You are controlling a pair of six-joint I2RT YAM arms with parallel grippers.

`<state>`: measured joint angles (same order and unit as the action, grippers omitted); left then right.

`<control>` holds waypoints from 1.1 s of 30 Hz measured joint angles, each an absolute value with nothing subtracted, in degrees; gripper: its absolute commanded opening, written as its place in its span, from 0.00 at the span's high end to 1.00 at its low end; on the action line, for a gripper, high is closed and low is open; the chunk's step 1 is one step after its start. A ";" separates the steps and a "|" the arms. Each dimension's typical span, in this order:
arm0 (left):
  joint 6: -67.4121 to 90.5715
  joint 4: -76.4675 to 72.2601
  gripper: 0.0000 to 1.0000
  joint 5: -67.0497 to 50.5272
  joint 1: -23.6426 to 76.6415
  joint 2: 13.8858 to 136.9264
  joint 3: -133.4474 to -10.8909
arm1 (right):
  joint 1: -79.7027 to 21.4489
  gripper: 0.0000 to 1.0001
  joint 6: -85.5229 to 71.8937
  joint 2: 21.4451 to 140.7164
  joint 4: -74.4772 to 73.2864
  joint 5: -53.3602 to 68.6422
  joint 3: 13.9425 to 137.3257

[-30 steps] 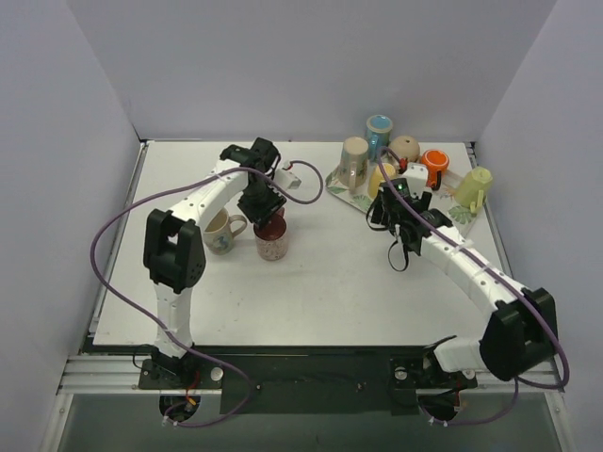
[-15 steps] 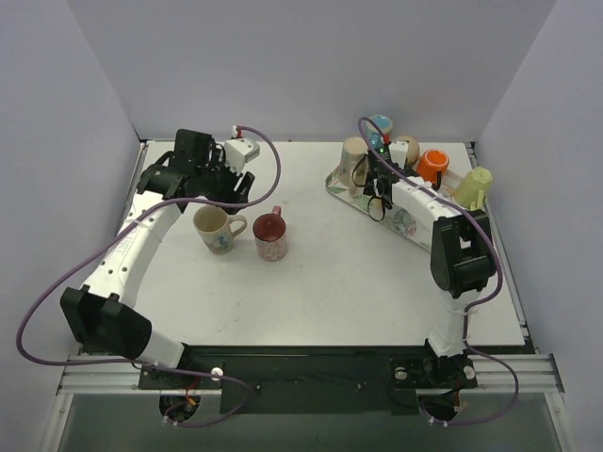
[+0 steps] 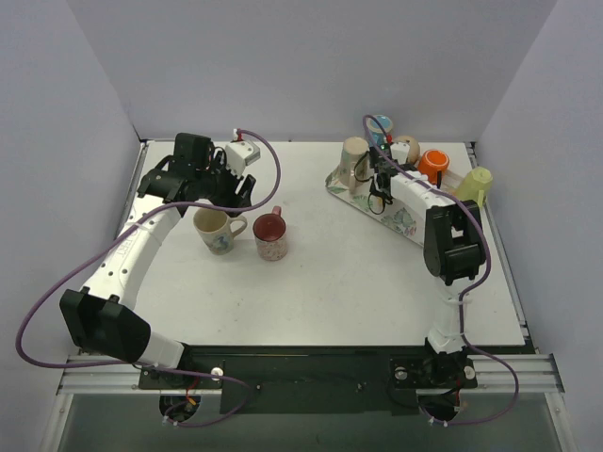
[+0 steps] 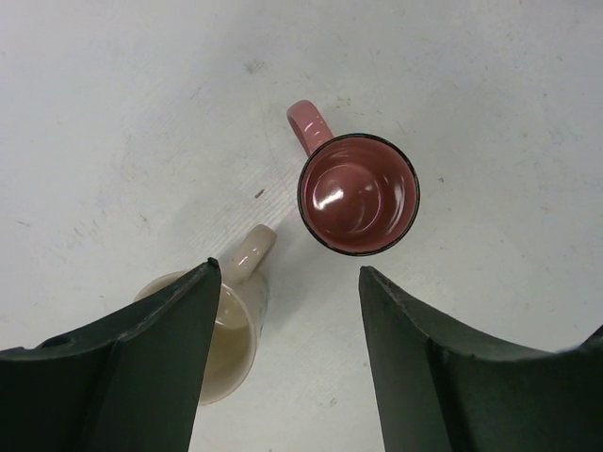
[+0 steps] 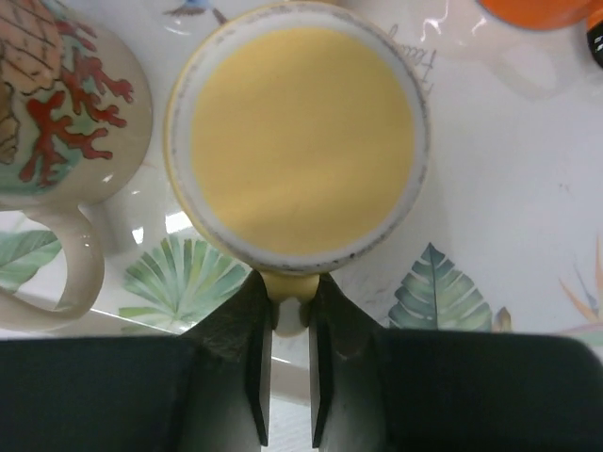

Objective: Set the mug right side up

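A yellow mug (image 5: 301, 141) stands upside down on the leaf-patterned tray (image 5: 509, 217), its flat base facing the right wrist camera. My right gripper (image 5: 289, 292) is shut on that mug's handle (image 5: 287, 282), one finger on each side; from above, the gripper (image 3: 382, 181) covers the mug. My left gripper (image 4: 287, 266) hangs open and empty above the table. Below it a red mug (image 4: 358, 193) and a cream mug (image 4: 221, 344) stand upright, side by side (image 3: 270, 235) (image 3: 217, 229).
More mugs crowd the tray (image 3: 407, 224). They are a beige coral-print mug (image 5: 57, 104) close to the left of the yellow one, a blue one (image 3: 380, 124), a round tan one (image 3: 407, 148), an orange one (image 3: 433, 166) and a pale green one (image 3: 474, 186). White walls enclose three sides.
The right arm reached onto the tray and its gripper shut on the yellow mug's handle. The left gripper opened wider and rose away from the red mug.
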<state>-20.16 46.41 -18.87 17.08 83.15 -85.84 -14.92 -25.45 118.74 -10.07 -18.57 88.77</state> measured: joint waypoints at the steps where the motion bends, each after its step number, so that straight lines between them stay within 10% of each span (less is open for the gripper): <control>1: -20.27 46.44 0.30 -19.35 17.08 83.15 -85.84 | -14.68 1.00 -25.69 118.69 -9.93 -18.74 88.77; 19: -29.02 47.42 0.12 -25.87 27.20 74.52 -78.04 | -12.95 1.00 -36.73 77.58 -8.67 11.64 65.87; 33: -41.28 25.67 0.11 -1.67 39.79 44.40 -52.27 | -39.07 1.00 -54.15 67.94 -4.99 23.29 65.12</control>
